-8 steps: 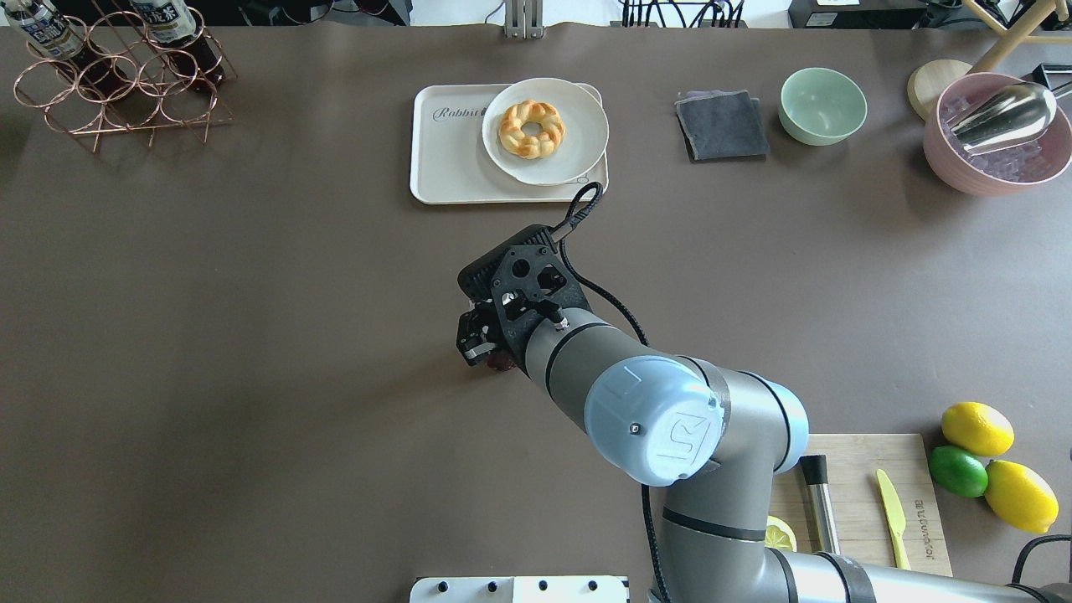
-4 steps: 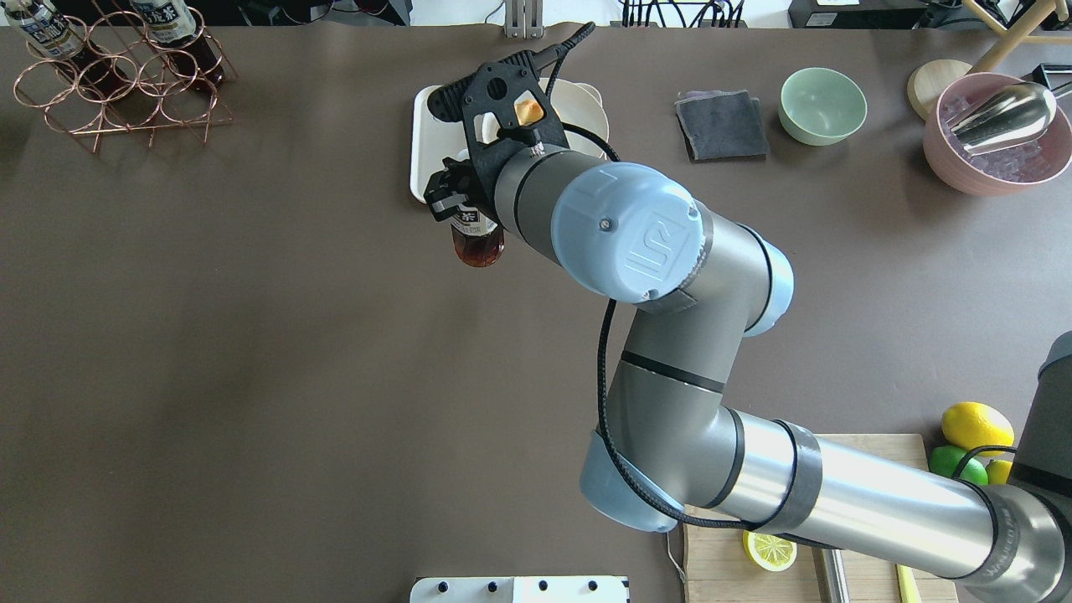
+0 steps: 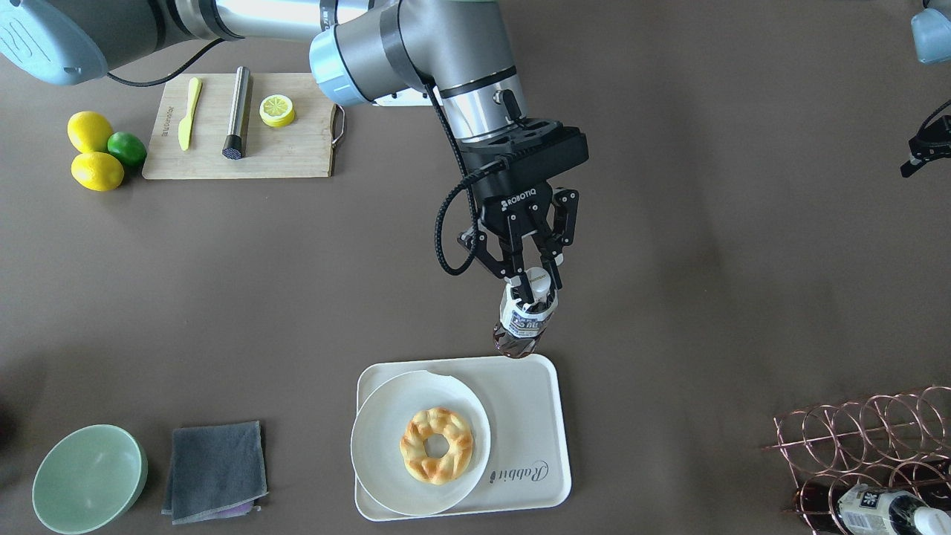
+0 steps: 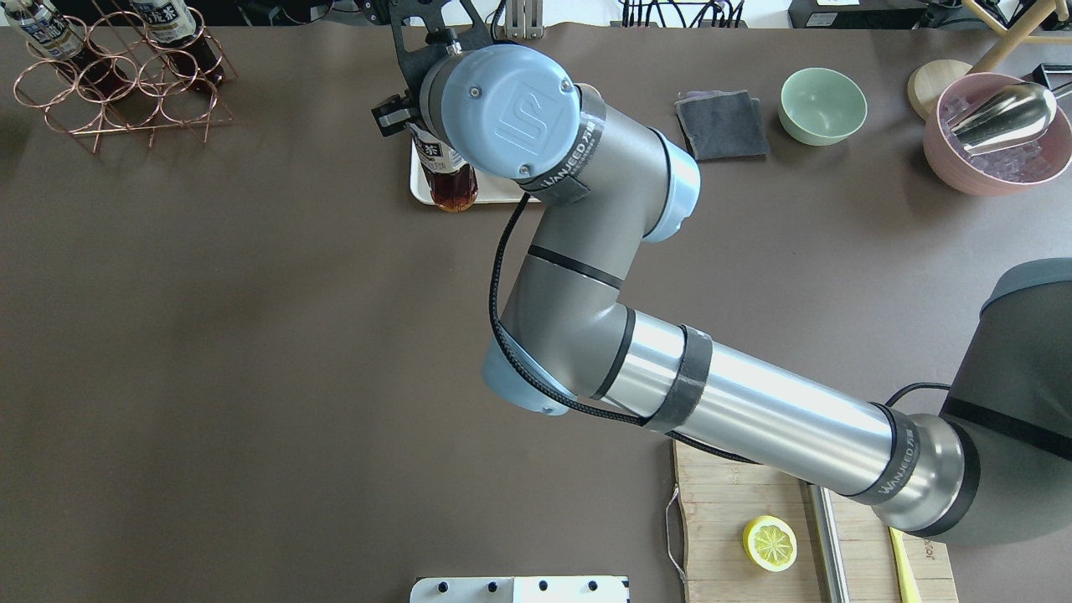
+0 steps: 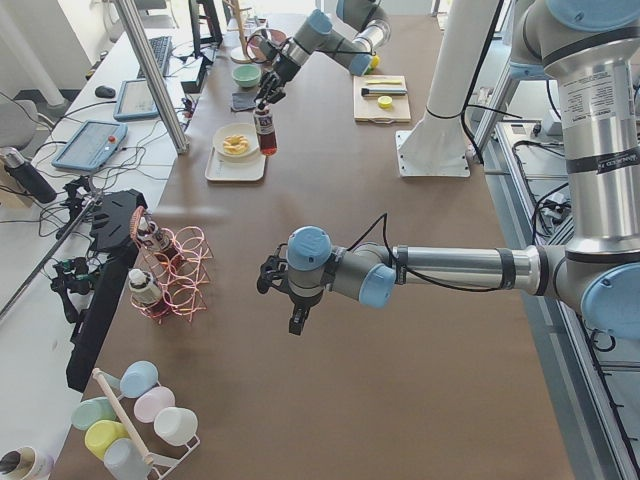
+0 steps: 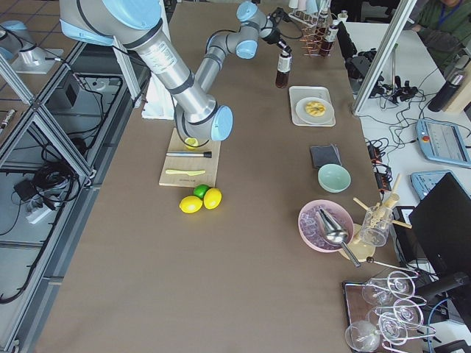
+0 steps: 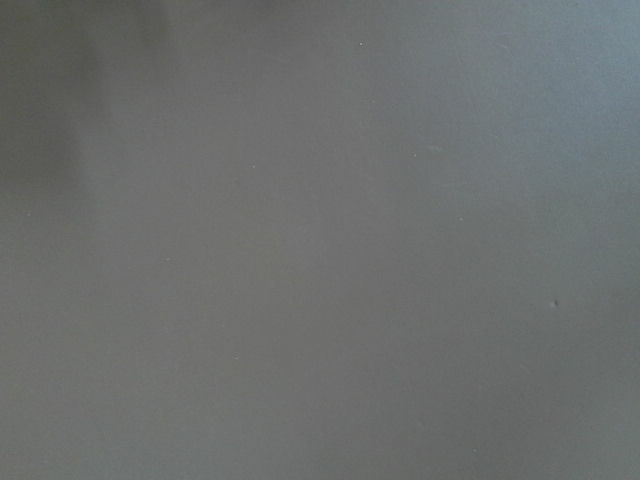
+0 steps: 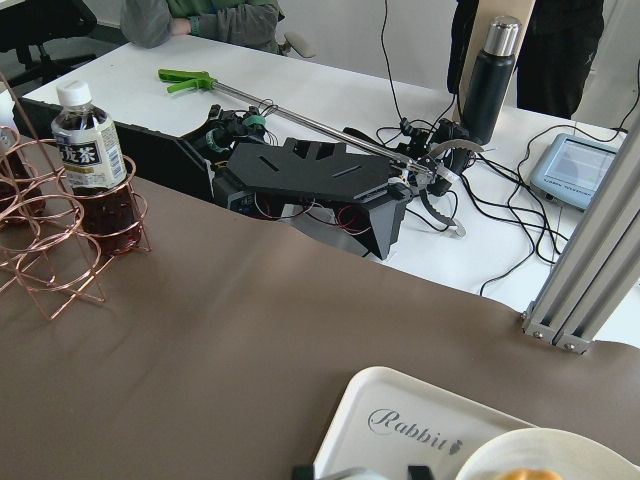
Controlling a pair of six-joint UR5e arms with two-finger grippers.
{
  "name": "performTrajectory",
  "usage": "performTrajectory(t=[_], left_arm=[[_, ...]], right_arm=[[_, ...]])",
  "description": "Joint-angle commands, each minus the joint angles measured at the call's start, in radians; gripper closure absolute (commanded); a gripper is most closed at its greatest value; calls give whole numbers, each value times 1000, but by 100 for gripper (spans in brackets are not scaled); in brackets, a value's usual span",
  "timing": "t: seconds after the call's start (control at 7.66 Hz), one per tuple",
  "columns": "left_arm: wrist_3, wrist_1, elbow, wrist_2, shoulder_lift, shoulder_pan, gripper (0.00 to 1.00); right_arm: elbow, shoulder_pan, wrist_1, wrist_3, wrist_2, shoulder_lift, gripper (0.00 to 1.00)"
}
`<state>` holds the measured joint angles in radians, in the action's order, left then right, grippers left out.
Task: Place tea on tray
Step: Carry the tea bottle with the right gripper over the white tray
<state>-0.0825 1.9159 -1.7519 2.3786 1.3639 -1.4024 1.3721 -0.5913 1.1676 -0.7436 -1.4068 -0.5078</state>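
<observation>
Tea [image 3: 522, 324] hangs upright under the right claw [image 3: 533, 288], which is clamped on its white cap and neck at mid-frame in the front view. Its base shows at the upper edge of the tray [image 3: 531, 416], up and right of the plate [image 3: 386, 401]; it hangs clear above and does not touch. The left claw [image 3: 925, 148] peeks in at the right edge above the counter [image 3: 706, 297], too cropped to tell its state.

My right arm [image 4: 754, 410] now stretches much farther across the counter [image 3: 223, 282]. Its fingers [image 3: 519, 281] bring the tea [image 3: 524, 327] from mid-counter to the near edge of the tray [image 3: 535, 416] (base overlapping the rim).
</observation>
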Motion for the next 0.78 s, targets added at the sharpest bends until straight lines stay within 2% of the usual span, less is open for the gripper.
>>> performTrajectory(t=[0.0,0.26,0.65], left_arm=[[-2,0,0,-1,0,-1,3],[-2,2,-1,1,0,-1,3],[-2,2,-1,1,0,-1,3]], right_arm=[[-264,-47,-149,-7,-29,89,100],[-376,-54,-205,-22,-32,133,100],[-395,-53,-210,-49,-47,132,100]])
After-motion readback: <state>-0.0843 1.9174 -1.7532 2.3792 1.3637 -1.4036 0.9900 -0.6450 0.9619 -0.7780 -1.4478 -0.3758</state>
